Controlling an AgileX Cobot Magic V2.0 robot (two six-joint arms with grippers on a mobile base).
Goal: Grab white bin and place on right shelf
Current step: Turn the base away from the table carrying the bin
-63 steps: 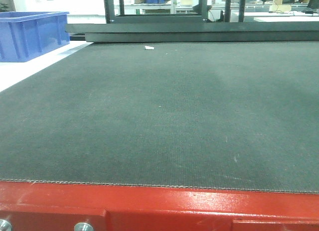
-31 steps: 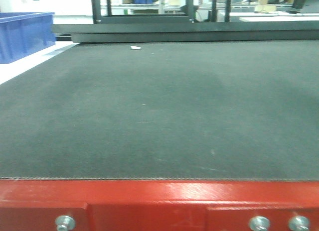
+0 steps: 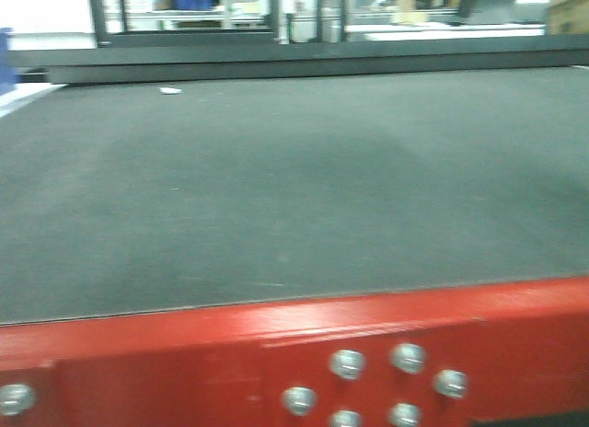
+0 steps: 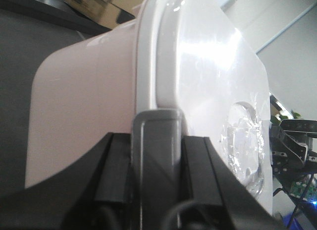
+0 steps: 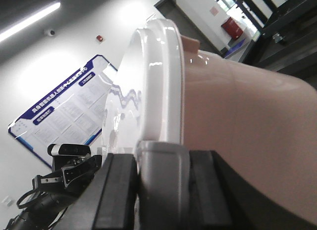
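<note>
The white bin [image 4: 84, 101] fills the left wrist view, its pinkish-beige body on the left and its white open inside on the right. My left gripper [image 4: 157, 143] is shut on the bin's white rim. The right wrist view shows the bin [image 5: 247, 131] from the other end. My right gripper [image 5: 163, 163] is shut on the bin's white rim. The front view shows neither the bin nor the grippers. The right shelf is out of view.
A red-edged table [image 3: 230, 335] with a dark mat [image 3: 294, 169] lies close ahead, with bolts [image 3: 368, 381] along its front. A small white scrap [image 3: 170, 90] lies far back. A blue crate's edge [image 3: 4, 50] shows at the left border. A dark low frame [image 3: 304, 59] spans the back.
The front view has swung to the right: the blue crate slid almost out at the left, the white scrap moved left, and the table's red edge now slants, with more bolts showing.
</note>
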